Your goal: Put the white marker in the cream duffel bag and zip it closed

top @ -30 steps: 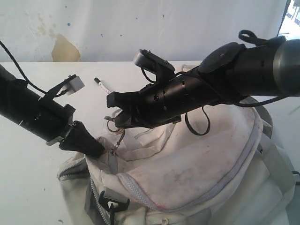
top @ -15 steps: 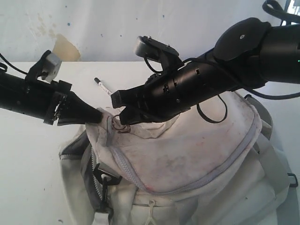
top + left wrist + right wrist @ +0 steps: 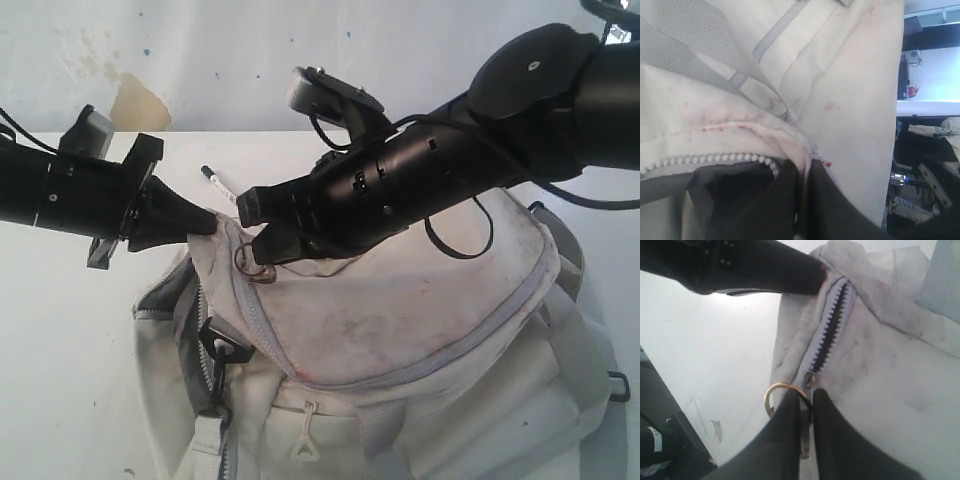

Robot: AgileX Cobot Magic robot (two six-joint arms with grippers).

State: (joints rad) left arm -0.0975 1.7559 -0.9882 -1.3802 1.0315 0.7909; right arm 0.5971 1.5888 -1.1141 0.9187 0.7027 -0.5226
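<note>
The left claw [image 3: 203, 222] is reaching in from the left side of the exterior view and is clamping shut on the raised edge of the bag [image 3: 420, 310], at the end of the zipper [image 3: 832, 325]. The left wrist view is showing cream fabric pinched between its dark fingers. The marker [image 3: 218, 184] is lying on the bench [image 3: 60, 330] just behind that claw, outside the bag and touching neither claw. The right claw [image 3: 256, 232] is crossing over the bag from the right and is closing on the brass ring [image 3: 777, 386] hanging at the zipper slider; the ring is looping out beside the fingers. Between the slider and the left claw, the zipper teeth are standing parted, showing a dark gap. The bag is resting on the bench, its top panel raised toward both claws.
</note>
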